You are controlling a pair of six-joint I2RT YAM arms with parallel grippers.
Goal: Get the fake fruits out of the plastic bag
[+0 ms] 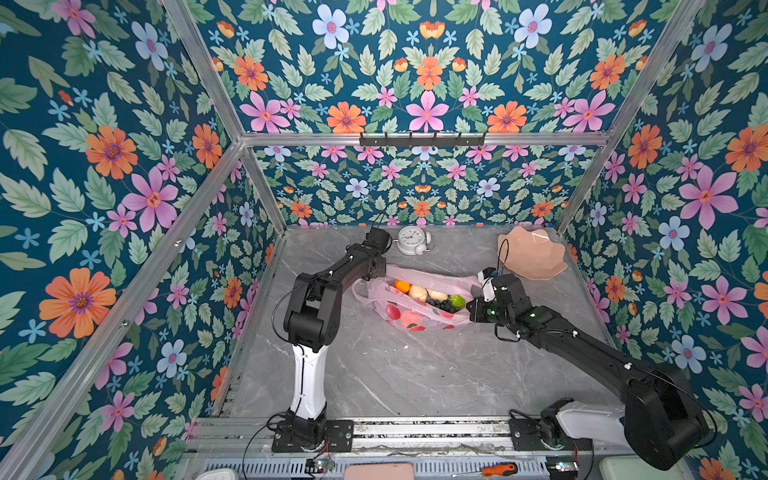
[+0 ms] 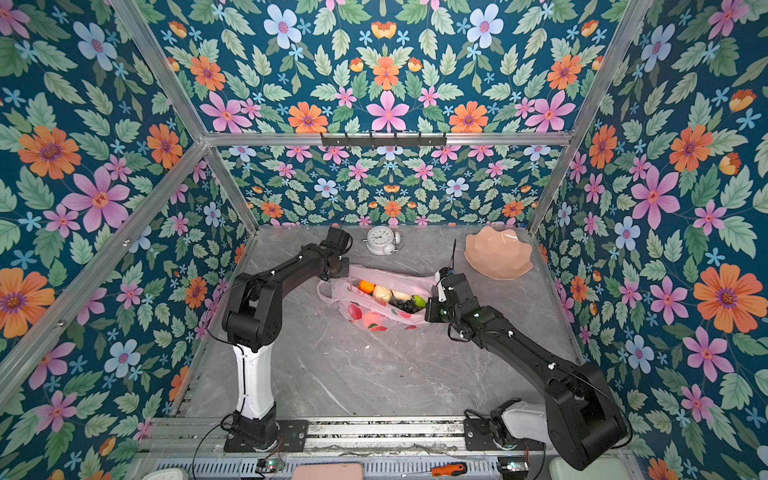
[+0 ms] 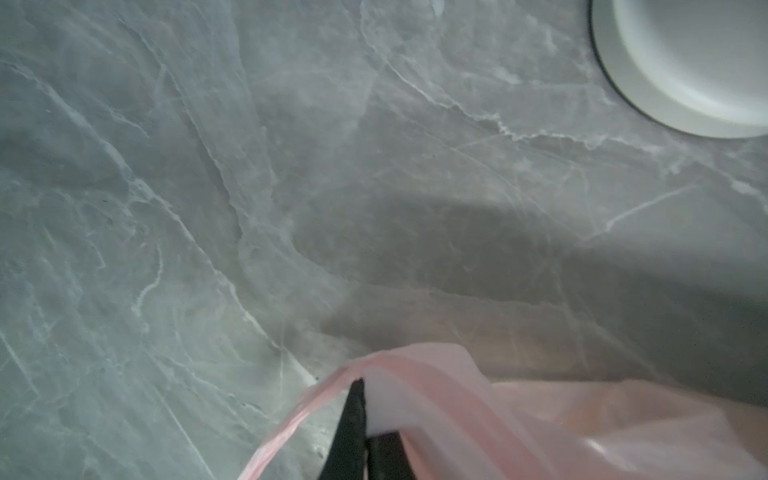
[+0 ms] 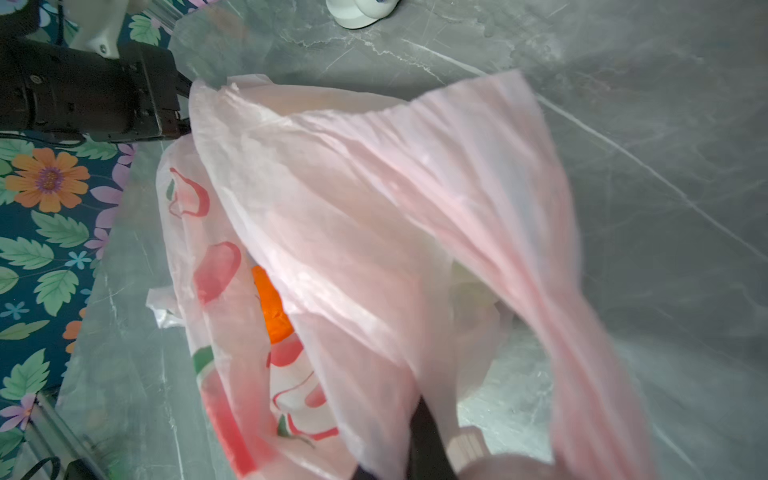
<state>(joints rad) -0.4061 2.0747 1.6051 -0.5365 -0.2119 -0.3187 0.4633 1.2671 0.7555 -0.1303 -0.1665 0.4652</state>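
The plastic bag point(image 1: 419, 322) point(image 2: 376, 320) lies on the grey marble table, its mouth stretched wide between my two grippers. Fake fruits show in the mouth: an orange point(image 1: 402, 286), a pale cream fruit point(image 1: 418, 293), dark grapes point(image 1: 444, 306) and a green fruit point(image 1: 457, 300). My left gripper point(image 1: 388, 272) point(image 3: 362, 388) is shut on the pink film point(image 3: 478, 407) at the bag's far left rim. At the bag's right end my right gripper point(image 1: 471, 307) point(image 4: 424, 411) is shut on the film point(image 4: 374, 208). The orange point(image 4: 270, 307) shows through in the right wrist view.
A white alarm clock point(image 1: 412, 240) stands at the back, just to the right of the left wrist. A peach scalloped dish point(image 1: 532, 253) sits at the back right. An orange-handled screwdriver point(image 1: 498, 469) lies on the front rail. Flowered walls close in on three sides.
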